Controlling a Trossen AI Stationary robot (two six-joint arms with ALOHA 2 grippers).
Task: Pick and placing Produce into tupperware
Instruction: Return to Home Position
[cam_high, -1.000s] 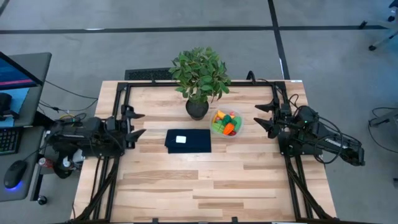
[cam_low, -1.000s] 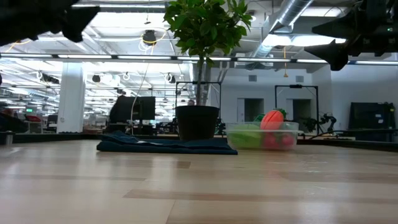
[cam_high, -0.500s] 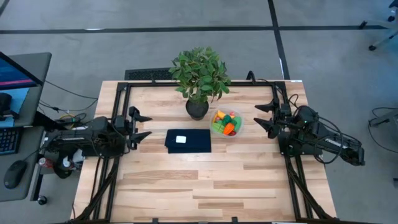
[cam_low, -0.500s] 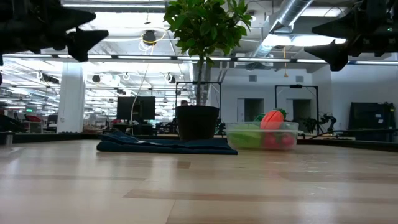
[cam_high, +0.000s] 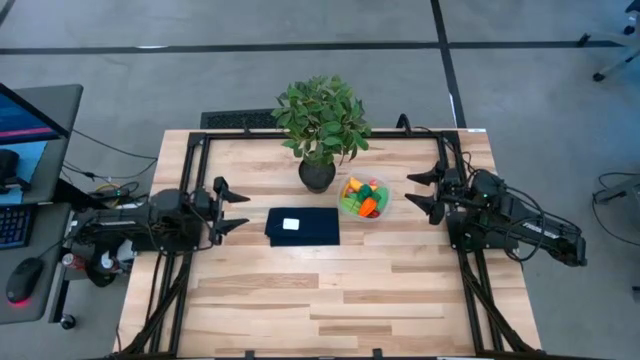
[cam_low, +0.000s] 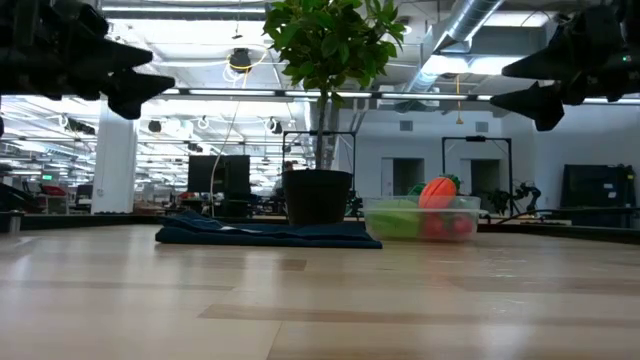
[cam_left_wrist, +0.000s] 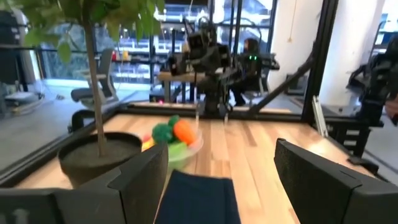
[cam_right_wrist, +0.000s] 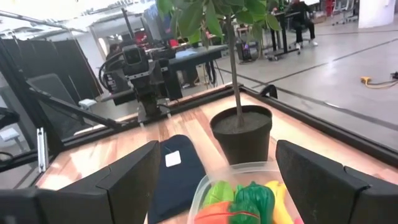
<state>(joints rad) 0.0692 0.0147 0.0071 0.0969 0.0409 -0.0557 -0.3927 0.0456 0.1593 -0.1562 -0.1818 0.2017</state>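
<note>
Produce (cam_high: 362, 197) in tupperware (cam_low: 470, 205) on wooden table (cam_high: 330, 290), office room beyond; left jaws and right jaws apart.

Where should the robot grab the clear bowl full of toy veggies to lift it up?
Probably the bowl rim on the side away from the plant pot, coming from above, one finger outside the wall and one inside. It is round, wide and piled with toys; the pot stands close beside it, so the free side facing the open right gripper looks easiest.
</note>
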